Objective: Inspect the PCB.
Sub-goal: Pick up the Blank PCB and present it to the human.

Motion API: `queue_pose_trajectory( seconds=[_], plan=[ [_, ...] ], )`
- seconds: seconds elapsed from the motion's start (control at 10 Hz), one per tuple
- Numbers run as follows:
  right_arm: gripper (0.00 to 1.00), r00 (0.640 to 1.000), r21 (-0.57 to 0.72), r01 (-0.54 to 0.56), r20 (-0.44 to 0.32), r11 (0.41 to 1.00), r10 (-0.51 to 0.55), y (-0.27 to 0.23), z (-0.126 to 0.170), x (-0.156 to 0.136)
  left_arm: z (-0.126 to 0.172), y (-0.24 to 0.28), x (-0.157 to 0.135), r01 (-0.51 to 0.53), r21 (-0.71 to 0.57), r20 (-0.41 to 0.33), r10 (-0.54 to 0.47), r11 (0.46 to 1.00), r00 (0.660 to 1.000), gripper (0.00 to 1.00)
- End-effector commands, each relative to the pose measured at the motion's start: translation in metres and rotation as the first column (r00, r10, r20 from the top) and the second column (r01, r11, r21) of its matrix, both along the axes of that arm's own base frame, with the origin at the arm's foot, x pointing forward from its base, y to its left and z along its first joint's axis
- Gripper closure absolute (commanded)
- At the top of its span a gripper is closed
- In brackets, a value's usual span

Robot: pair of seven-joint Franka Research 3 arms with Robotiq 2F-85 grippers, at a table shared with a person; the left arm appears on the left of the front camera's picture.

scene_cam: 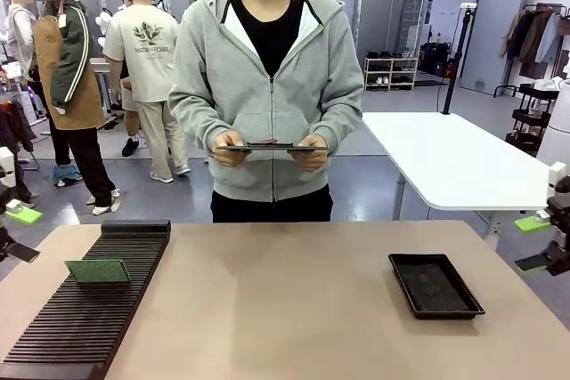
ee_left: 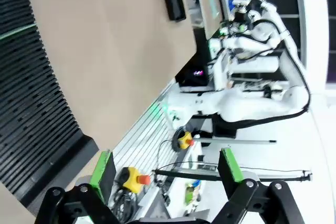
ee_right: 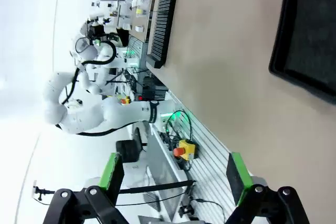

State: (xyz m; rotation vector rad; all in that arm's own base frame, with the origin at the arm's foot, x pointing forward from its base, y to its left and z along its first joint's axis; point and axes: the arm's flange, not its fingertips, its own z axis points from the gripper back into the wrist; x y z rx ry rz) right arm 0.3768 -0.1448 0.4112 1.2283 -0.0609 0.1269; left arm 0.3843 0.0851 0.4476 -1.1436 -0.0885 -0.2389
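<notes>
L gripper (ee_left: 166, 170): jaws spread wide, nothing btwn the green pads, hanging off the near-left edge of the tabletop (ee_left: 110, 51). R gripper (ee_right: 173, 174): same, spread wide & empty, off the near-right edge. Neither touches anything.

Outward from L: black slotted rack (scene_cam: 85, 318) on the tabletop's left side. The PCB (scene_cam: 98, 270) stands on edge in one of its slots, green face toward the robot, well apart from both grippers.

Outward from R: shallow black tray (scene_cam: 435, 285) on the right side, looks empty.

Far side: person's hands (scene_cam: 230, 150) hold a thin dark flat panel (scene_cam: 272, 146) at waist height. It's seen edge-on, so can't tell what's on it.

Progress, my read: nothing done yet on the robot side, since the PCB sits in the rack, not gripped. Left to do: reach in, pinch the board by its top edge, lift it clear of the slot, present it for a look, then set it down, poss. in the tray.
</notes>
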Motion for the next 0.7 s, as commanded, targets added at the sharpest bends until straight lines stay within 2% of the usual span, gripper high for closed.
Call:
queue_pose_trajectory(
  seconds=[0.0,0.1,0.2,0.3,0.6],
  plan=[
    [0.00,0.996,0.035,0.060,-0.066,0.998,-0.057,-0.002,0.012,-0.009,0.004,0.014,-0.018,-0.118,-0.097,-0.084,0.110,0.988,0.990,0.00],
    [0.00,0.995,0.059,0.065,-0.083,0.996,-0.060,-0.006,0.012,-0.015,0.000,0.024,-0.026,-0.139,-0.097,-0.140,0.125,0.985,0.982,0.00],
    [0.00,0.991,0.090,0.085,-0.110,0.992,-0.075,-0.011,0.012,-0.021,-0.008,0.035,-0.033,-0.213,-0.071,-0.116,0.204,0.975,0.972,0.00],
    [0.00,0.987,0.098,0.100,-0.133,0.990,-0.086,-0.012,0.014,-0.026,-0.018,0.042,-0.036,-0.281,-0.105,-0.089,0.273,0.954,0.958,0.00],
    [0.00,0.985,0.128,0.104,-0.148,0.986,-0.085,-0.013,0.023,-0.037,-0.040,0.042,-0.035,-0.330,-0.140,-0.122,0.314,0.934,0.941,0.00]
  ],
)
